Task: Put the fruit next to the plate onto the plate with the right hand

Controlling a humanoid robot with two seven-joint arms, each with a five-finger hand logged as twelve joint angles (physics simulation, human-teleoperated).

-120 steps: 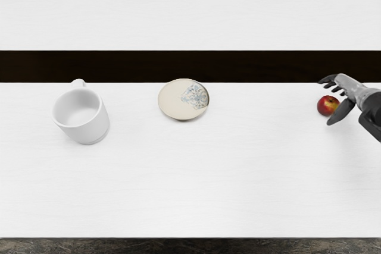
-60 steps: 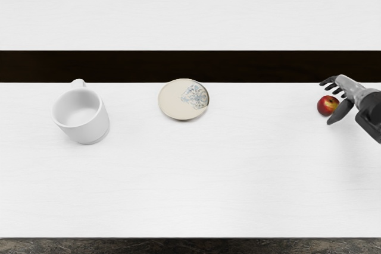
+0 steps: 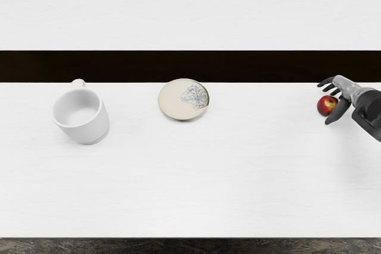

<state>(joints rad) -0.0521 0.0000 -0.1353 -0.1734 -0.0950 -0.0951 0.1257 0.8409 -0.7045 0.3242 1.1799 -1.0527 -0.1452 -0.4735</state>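
A small red apple (image 3: 326,105) lies on the white table near the right edge, far to the right of the plate. The cream plate (image 3: 172,100) with a blue-grey pattern stands at the middle of the table's back edge. My right hand (image 3: 331,99) comes in from the right edge and sits just right of the apple. Its dark fingers (image 3: 327,81) are spread above and around the fruit, and the thumb points down beside it. The hand holds nothing. The left arm is out of view.
A white mug (image 3: 80,115) stands at the left, tilted, its opening facing up. A dark gap (image 3: 190,66) separates this table from a second white surface (image 3: 190,15) behind it.
The right hand has crept slightly to the left and closer around the apple. The apple, plate and mug have not moved.
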